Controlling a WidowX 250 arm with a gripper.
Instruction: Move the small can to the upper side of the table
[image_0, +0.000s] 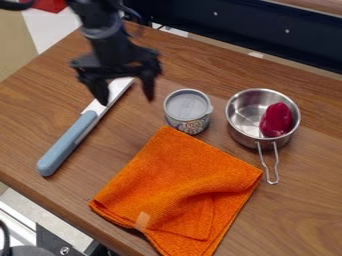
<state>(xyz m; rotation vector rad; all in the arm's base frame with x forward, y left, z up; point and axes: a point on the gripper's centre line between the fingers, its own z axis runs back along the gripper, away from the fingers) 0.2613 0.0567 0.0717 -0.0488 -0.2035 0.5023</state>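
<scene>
The small can (188, 111) stands upright around the middle of the table (300, 215), with its pale grey lid on top and print around its side. The gripper (126, 97) hangs above the table, off to the can's left as I look at it and a little nearer the table's upper left corner. Its two fingers are spread wide with nothing between them, and the can sits outside that gap, beyond the right-hand finger and apart from it. (From my seat, I can't judge how high those fingertips are.)

Right by the can's base I have the upper corner of the orange cloth (180, 190); I can't tell whether they touch. The cloth lies partly folded and slants down toward the table's lower left edge. On the can's other side, just beside it, is the metal saucepan (244, 132), its wire handle (275, 181) pointing toward the bottom of my view. A dark pinkish-red object (277, 120) lies inside, against the right side of the pan.

Farther out, the knife (71, 139) lies left of the can, its blue handle near the lower left edge and its blade running up under the gripper toward the upper edge.
</scene>
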